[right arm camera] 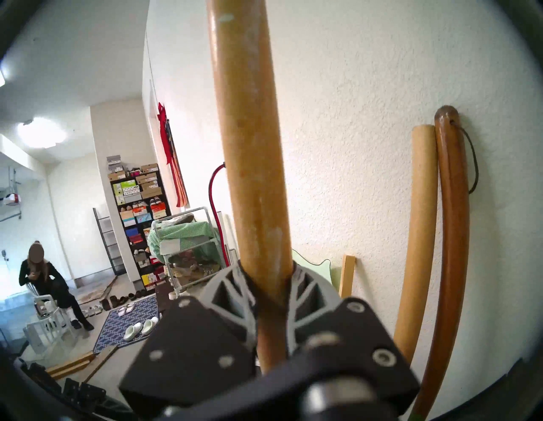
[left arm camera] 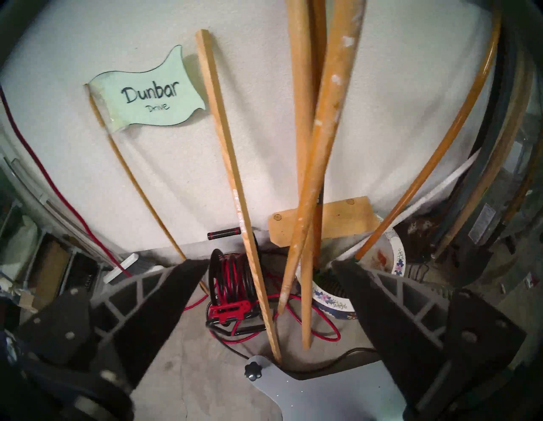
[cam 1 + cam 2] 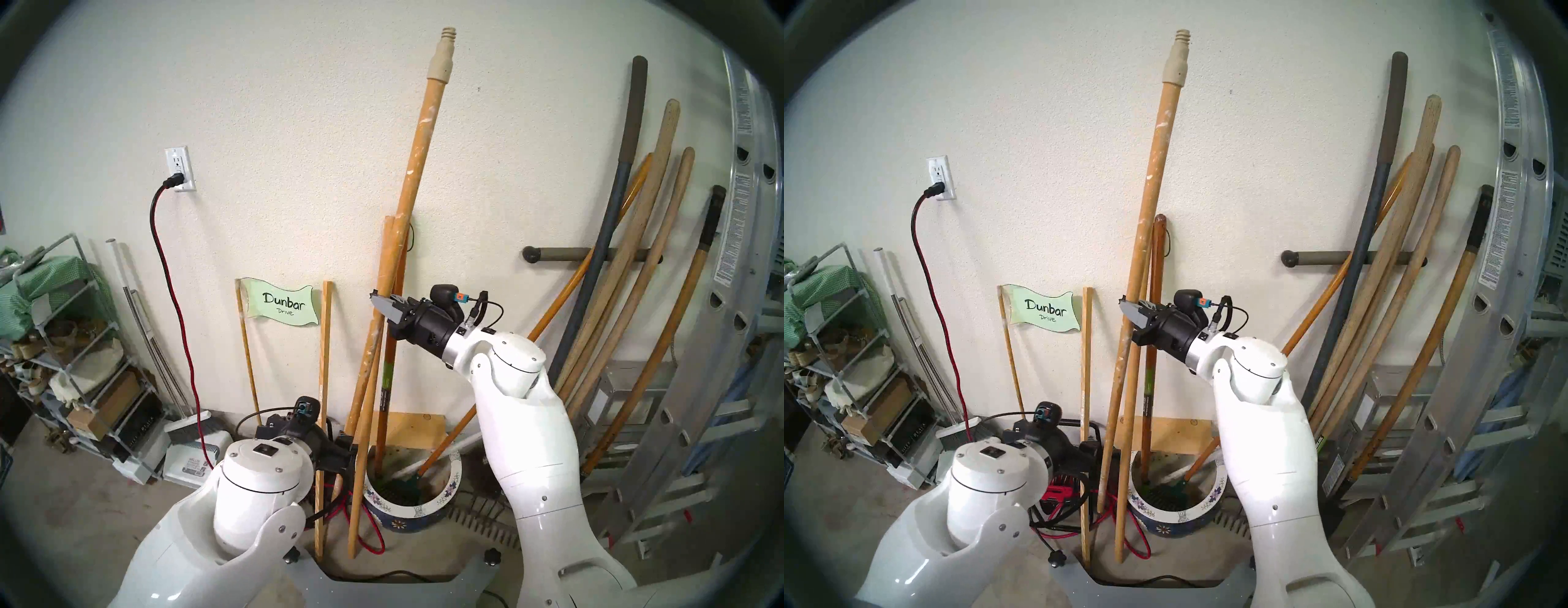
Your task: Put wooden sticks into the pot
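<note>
Right jaws closed around the long round tan wooden pole with white paint flecks and a cream threaded tip (image 3: pixel 413 170), gripping it partway up the shaft; right gripper (image 3: pixel 384 312) points roughly level toward the wall. Left jaws stand wide open, holding nothing; left gripper (image 2: pixel 270 294) hangs low, just left of the wide round ceramic pot, dark blue with white flowers and a broad white rim with purple floral marks (image 3: pixel 413 507). Held pole's long axis runs near upright, tilted so its foot lies left of the pot; in the left wrist view the foot looks just clear of the concrete floor (image 3: pixel 85 488), outside the rim and beside it. So the pot mouth lies below the right jaws and right of the pole's foot: my read, the foot needs to come up over the rim and swing right. Right arm owns that move; the left is nearer the foot and could guide it. The second, plain flat-ended tan pole (image 3: pixel 384 339) stands on the floor left of the pot, top against the wall. The pot already holds a dark brown handle with a green label (image 3: pixel 388 373). Tight garage corner, clutter either side of the pot.
</note>
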